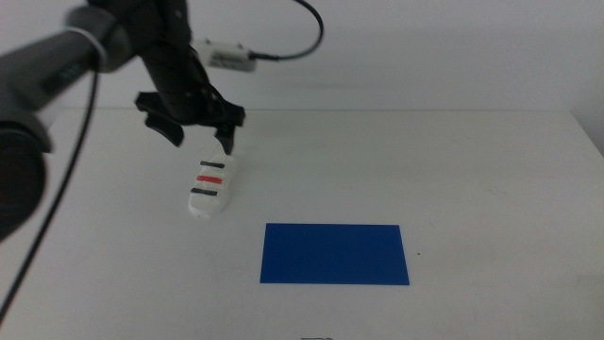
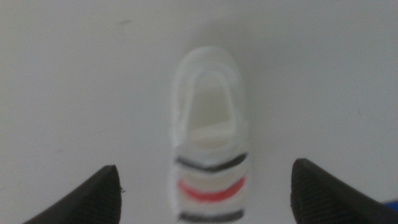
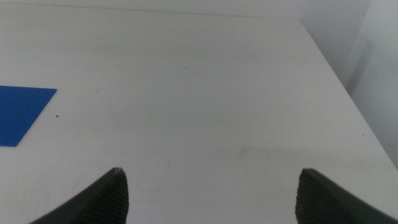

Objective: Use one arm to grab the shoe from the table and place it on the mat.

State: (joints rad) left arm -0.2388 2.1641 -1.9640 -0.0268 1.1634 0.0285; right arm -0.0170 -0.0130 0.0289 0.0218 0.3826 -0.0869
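Note:
The small white shoe (image 1: 212,186) with black, red and black straps lies on the white table (image 1: 472,170), left of centre. My left gripper (image 1: 200,139) hangs open just above and behind the shoe's heel end, not touching it. In the left wrist view the shoe (image 2: 210,155) lies between the two wide-apart jaws. The deep-blue mat (image 1: 334,253) lies flat to the front right of the shoe; its corner shows in the right wrist view (image 3: 22,112). My right gripper (image 3: 211,186) is open and empty over bare table, out of the middle view.
A white box (image 1: 226,55) with a black cable rides on the left arm above the gripper. The table's far edge (image 1: 396,110) runs behind the arm and its right edge (image 3: 336,68) shows in the right wrist view.

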